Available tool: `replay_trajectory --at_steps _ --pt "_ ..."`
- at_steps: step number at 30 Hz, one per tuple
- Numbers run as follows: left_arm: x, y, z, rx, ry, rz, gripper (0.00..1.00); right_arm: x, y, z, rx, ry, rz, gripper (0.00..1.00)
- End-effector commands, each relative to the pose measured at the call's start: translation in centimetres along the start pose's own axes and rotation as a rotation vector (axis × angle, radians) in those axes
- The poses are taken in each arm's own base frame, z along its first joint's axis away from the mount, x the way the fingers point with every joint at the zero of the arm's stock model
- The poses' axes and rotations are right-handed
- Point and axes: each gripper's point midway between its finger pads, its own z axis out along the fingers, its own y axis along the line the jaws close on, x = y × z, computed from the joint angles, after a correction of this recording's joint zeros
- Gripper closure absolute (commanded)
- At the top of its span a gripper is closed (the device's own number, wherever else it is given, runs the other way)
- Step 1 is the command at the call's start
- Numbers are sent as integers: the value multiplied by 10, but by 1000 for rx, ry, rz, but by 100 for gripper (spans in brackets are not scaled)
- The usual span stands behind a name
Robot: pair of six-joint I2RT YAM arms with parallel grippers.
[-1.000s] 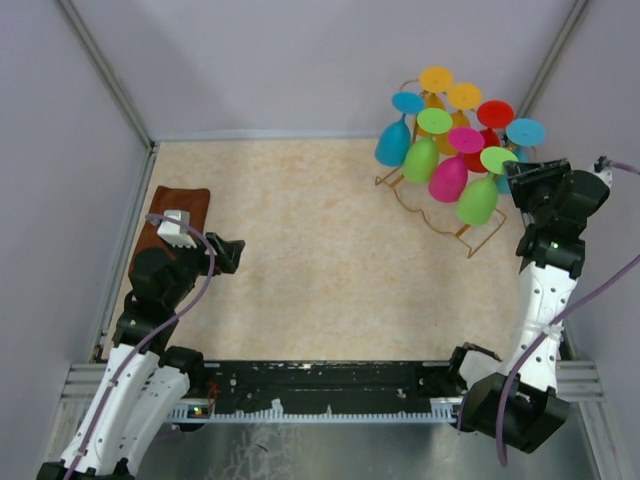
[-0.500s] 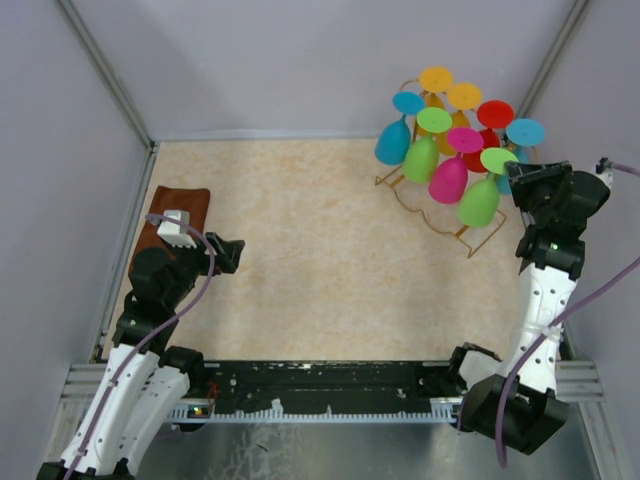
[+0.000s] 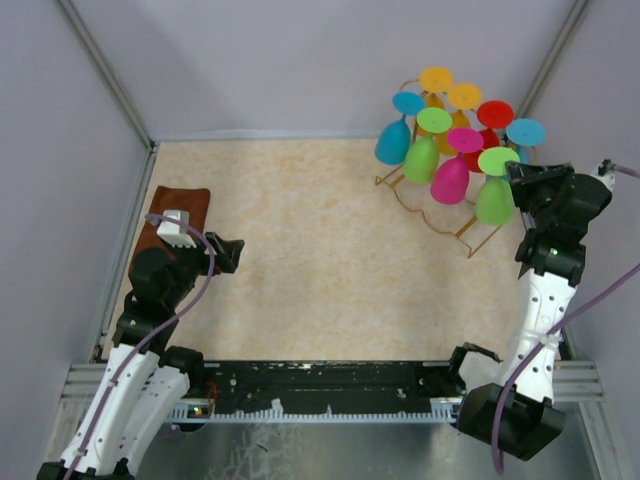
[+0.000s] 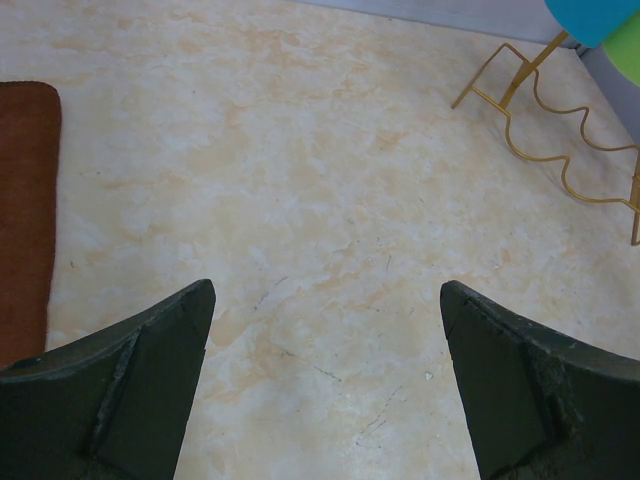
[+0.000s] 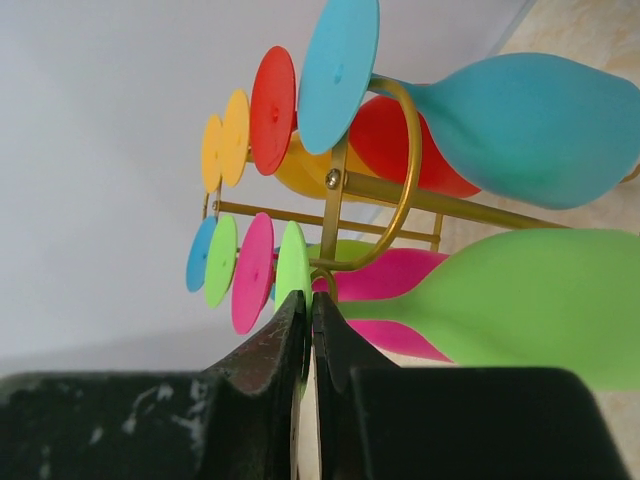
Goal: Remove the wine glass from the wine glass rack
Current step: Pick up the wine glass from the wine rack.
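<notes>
The golden wire wine glass rack (image 3: 440, 222) stands at the far right of the table with several coloured wine glasses hanging upside down. In the right wrist view its rail (image 5: 470, 208) runs across. My right gripper (image 3: 515, 176) is shut on the round foot (image 5: 293, 262) of the nearest green wine glass (image 3: 493, 200), whose bowl (image 5: 540, 300) hangs at the rack's near end. My left gripper (image 3: 232, 252) is open and empty, well above the table at the left (image 4: 325, 300), far from the rack (image 4: 560, 130).
Other glasses hang on the rack: blue (image 3: 393, 145), green (image 3: 421, 158), pink (image 3: 449, 178), red (image 3: 495, 113), orange (image 3: 436, 79). A brown cloth (image 3: 175, 215) lies at the left edge beside the left arm. Walls enclose the table on three sides.
The green glass's bowl has swung a little to the right, toward my right gripper. The left arm has not moved.
</notes>
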Motion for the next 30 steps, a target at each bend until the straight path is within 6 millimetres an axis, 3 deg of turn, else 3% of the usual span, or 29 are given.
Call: replay_trajectory --at_steps 1,5,21,30 --pt "-1 4 2 -13 -13 11 1 -11 32 -14 -95 -31 -10 94" --pt "0 4 2 -14 -12 9 1 -10 40 -17 -120 -22 4 100" --pt "0 4 2 -13 -10 9 1 -1 48 -24 -155 30 10 100" --pt "0 4 2 -11 -8 9 1 7 46 -28 -142 81 -77 100"
